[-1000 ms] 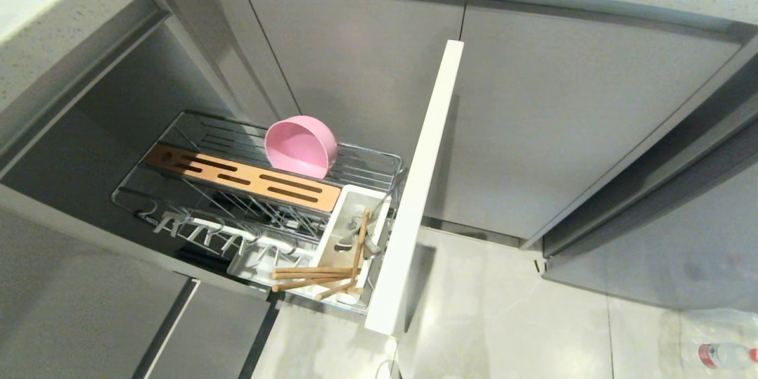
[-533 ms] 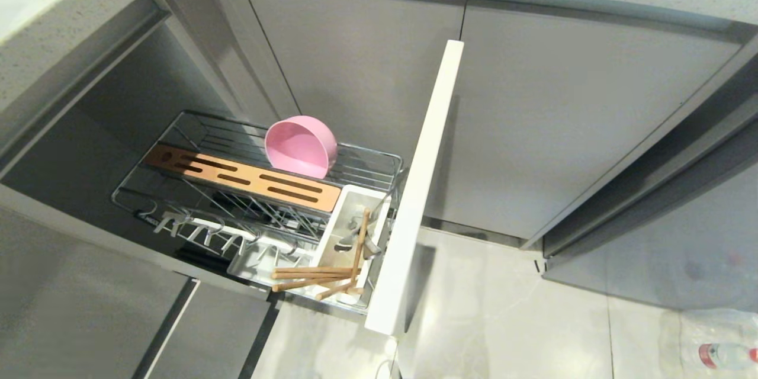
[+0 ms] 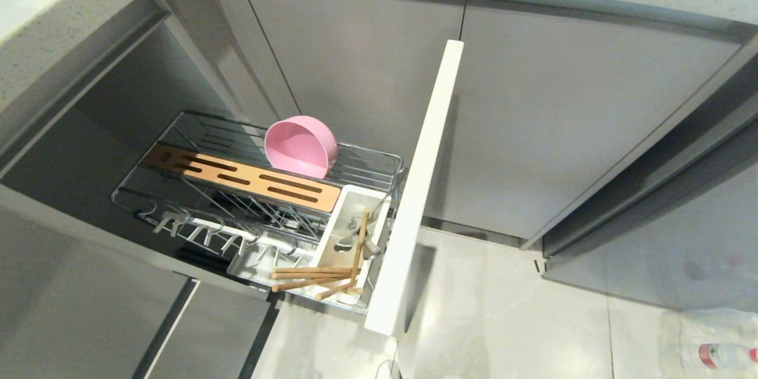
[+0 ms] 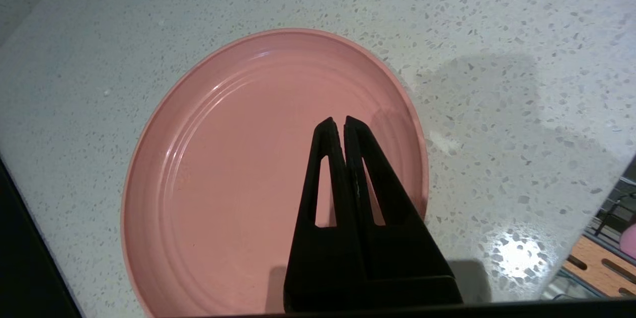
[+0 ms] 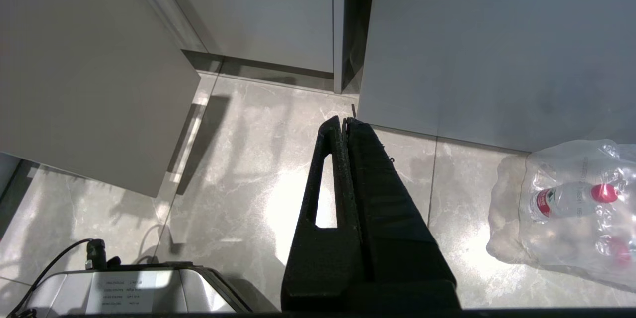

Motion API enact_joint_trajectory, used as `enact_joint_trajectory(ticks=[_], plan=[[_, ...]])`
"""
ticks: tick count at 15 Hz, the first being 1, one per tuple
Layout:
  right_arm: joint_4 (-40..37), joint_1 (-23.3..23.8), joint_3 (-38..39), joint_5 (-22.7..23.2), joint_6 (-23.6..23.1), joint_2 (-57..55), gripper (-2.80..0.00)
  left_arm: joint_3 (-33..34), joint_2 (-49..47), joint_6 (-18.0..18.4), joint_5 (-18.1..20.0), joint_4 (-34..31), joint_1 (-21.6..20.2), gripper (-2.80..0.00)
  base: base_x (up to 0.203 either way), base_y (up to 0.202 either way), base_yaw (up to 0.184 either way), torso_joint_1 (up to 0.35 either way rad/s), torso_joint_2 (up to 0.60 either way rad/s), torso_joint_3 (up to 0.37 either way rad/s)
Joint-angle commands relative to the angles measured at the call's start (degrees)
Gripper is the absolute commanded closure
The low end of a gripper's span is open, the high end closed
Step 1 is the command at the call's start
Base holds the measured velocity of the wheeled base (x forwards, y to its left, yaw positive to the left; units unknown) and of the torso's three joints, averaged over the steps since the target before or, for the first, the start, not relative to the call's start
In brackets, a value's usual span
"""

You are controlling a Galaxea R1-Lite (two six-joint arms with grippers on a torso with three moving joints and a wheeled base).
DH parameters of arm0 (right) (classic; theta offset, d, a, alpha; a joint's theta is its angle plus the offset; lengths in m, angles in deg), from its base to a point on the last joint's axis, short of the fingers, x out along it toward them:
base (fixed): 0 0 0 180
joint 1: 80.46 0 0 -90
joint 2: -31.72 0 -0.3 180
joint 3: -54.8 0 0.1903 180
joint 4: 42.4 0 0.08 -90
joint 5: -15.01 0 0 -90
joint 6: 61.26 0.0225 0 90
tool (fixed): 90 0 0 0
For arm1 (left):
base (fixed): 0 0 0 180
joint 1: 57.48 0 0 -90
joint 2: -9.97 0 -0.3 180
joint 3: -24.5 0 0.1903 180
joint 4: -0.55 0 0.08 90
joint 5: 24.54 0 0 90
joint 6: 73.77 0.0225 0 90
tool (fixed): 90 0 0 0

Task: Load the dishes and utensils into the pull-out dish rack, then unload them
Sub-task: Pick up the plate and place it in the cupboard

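Above the speckled white stone countertop (image 4: 497,59), the left gripper (image 4: 338,124), fingers pressed together, hovers over the flat pink oval plastic plate (image 4: 223,159). A clean pickup likely requires spreading the fingers and pinching its rim.

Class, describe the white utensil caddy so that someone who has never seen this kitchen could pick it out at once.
Start at the pull-out dish rack, the chrome wire basket drawn out from the grey cabinets. Follow its slotted wooden strip to the end nearest the narrow white cabinet front. There stands the white utensil caddy, the rack's only solid white box, with wooden chopsticks leaning out of it, unlike the pink bowl behind the strip.
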Motion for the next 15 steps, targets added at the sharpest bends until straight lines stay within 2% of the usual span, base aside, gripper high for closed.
enact_joint_trajectory(ticks=[1, 2, 3, 4, 6, 12, 15], plan=[[0.0, 0.0, 0.1, 0.0, 0.0, 0.0, 0.0, 0.0, -1.0, 0.0, -0.5, -0.2, 0.0, 0.0, 0.0, 0.0, 0.0, 0.0, 0.0, 0.0], [0.0, 0.0, 0.1, 0.0, 0.0, 0.0, 0.0, 0.0, -1.2, 0.0, -0.6, -0.3, 0.0, 0.0, 0.0, 0.0, 0.0, 0.0, 0.0, 0.0], [0.0, 0.0, 0.1, 0.0, 0.0, 0.0, 0.0, 0.0, -1.3, 0.0, -0.6, -0.3, 0.1, -2.8, 0.0, 0.0, 0.0, 0.0, 0.0, 0.0], [0.0, 0.0, 0.1, 0.0, 0.0, 0.0, 0.0, 0.0, -1.7, -0.3, -0.5, -0.3, 0.3, -2.8, 0.0, 0.0, 0.0, 0.0, 0.0, 0.0], [0.0, 0.0, 0.1, 0.0, 0.0, 0.0, 0.0, 0.0, -2.4, -3.2, -0.5, -0.4, 1.5, -2.8, 0.0, 0.0, 0.0, 0.0, 0.0, 0.0], [0.0, 0.0, 0.1, 0.0, 0.0, 0.0, 0.0, 0.1, -3.1, -7.3, -1.7, -1.4, 1.5, -2.8, 0.0, 0.0, 0.0, 0.0, 0.0, 0.0], [0.0, 0.0, 0.1, 0.0, 0.0, 0.0, 0.0, 0.6, -3.2, -10.6, -2.2, -1.4, 1.5, -2.8, 0.0, 0.0, 0.0, 0.0, 0.0, 0.0]])
